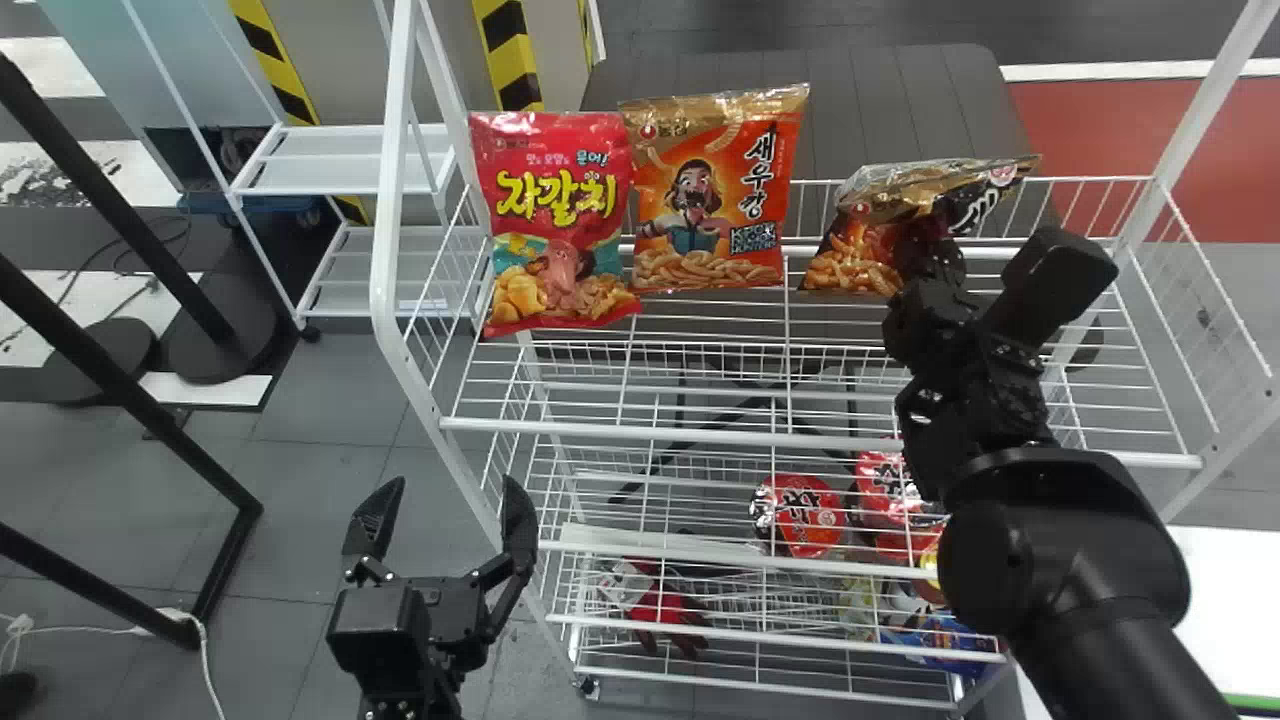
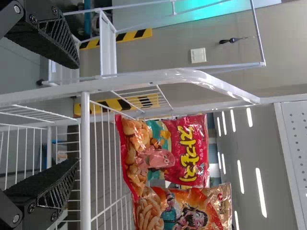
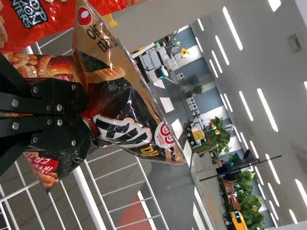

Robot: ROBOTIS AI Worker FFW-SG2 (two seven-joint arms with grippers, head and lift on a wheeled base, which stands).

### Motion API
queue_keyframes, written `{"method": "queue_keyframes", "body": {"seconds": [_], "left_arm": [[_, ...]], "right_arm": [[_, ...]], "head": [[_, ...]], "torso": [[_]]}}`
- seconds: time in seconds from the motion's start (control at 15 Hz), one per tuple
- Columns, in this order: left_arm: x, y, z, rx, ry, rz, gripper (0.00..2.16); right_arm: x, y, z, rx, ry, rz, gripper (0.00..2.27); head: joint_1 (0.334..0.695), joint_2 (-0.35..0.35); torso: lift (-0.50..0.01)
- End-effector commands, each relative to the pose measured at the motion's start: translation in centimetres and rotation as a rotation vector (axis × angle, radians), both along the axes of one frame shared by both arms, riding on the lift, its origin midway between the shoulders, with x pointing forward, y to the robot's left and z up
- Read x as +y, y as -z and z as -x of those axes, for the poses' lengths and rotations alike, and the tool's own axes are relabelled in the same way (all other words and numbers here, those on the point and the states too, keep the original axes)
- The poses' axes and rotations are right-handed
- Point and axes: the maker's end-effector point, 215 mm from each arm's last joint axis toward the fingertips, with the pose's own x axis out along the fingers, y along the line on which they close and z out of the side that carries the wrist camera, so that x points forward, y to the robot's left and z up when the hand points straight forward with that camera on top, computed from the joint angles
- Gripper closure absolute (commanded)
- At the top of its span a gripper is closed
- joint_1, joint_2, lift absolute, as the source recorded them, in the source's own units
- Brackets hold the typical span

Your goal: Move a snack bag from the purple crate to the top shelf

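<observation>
Shelf (image 1: 620,432), red bag (image 1: 560,225) beside orange bag (image 1: 705,195)

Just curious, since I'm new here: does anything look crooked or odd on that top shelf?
Yes: the black-and-gold bag towards the right of the top shelf looks crumpled, bunched where the right fingers pinch it. The red bag and orange bag face forward, fairly flat.

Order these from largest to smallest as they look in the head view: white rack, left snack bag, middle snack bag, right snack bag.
1. White rack
2. Left snack bag, middle snack bag: too alike to rank
3. Right snack bag
</observation>
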Motion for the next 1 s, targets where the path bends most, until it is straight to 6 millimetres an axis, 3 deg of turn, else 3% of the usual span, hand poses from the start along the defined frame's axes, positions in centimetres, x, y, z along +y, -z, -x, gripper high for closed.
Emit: {"method": "queue_keyframes", "body": {"seconds": [0.0,0.8,0.87,0.93], "left_arm": [[-0.2,0.0,-0.3,0.000,0.006,0.004,0.13],[0.0,0.0,-0.4,0.001,0.006,0.003,0.13],[0.0,-0.1,-0.5,0.000,0.006,0.004,0.13],[0.0,0.0,-0.5,0.001,0.006,0.004,0.13]], "right_arm": [[0.3,0.2,-0.1,0.008,-0.008,0.003,1.72],[2.1,1.8,-0.6,0.068,-0.054,0.010,1.72],[2.1,1.8,-0.7,0.069,-0.055,0.011,1.49],[2.2,1.8,-0.6,0.069,-0.057,0.010,1.42]], "head": [[0.695,0.127],[0.695,0.138],[0.695,0.141],[0.695,0.146]], "torso": [[0.000],[0.000],[0.000],[0.000]]}}
